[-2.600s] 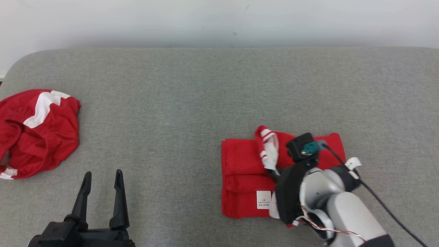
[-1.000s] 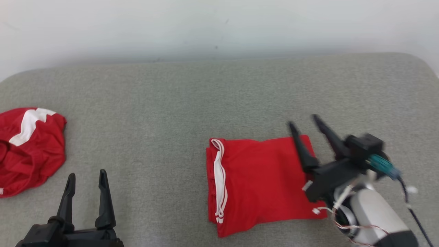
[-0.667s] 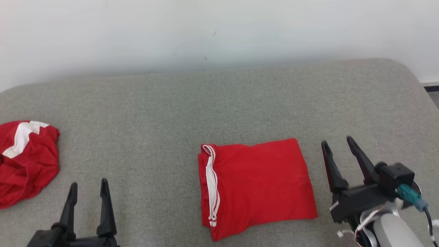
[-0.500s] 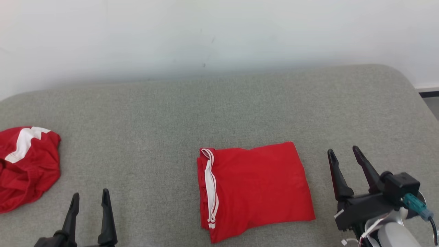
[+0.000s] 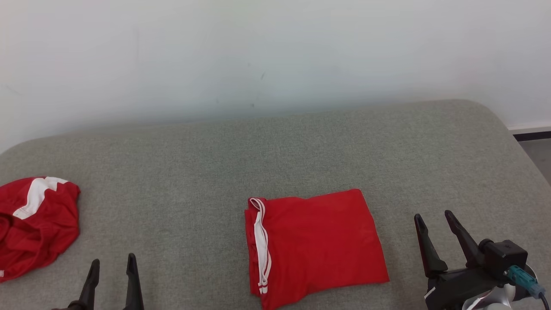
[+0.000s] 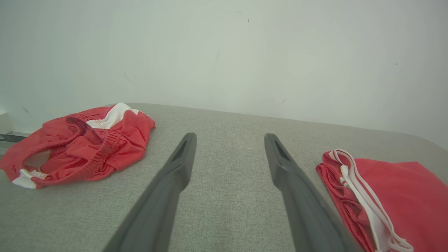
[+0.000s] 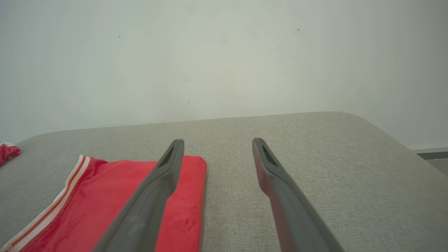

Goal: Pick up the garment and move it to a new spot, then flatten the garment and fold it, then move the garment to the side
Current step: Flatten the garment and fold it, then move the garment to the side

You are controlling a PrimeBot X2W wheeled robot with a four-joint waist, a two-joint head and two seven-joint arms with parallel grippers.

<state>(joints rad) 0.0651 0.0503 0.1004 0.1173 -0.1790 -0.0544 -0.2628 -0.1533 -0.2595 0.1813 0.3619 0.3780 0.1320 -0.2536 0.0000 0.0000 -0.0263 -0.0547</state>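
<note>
folded red fabric garment with white trim (image 5: 314,245) flat on grey upholstered surface (image 5: 275,150) | my right gripper (image 5: 432,214) near its right edge, jaws spread wide, holding nothing | my left gripper (image 5: 112,258) likewise, well apart | fold looks done; next i'd pinch an edge and slide it aside

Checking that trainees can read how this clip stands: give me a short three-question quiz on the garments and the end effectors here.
1. True or false: the folded red garment lies flat on the grey cushion, touched by neither the left end effector nor the right end effector.
2. Multiple choice: the crumpled red-and-white garment lies A) at the cushion's far left, B) on the folded garment, C) in an end effector.
3. Fill in: both end effectors' jaws stand ____.
Key: 1 true; 2 A; 3 open.
</note>
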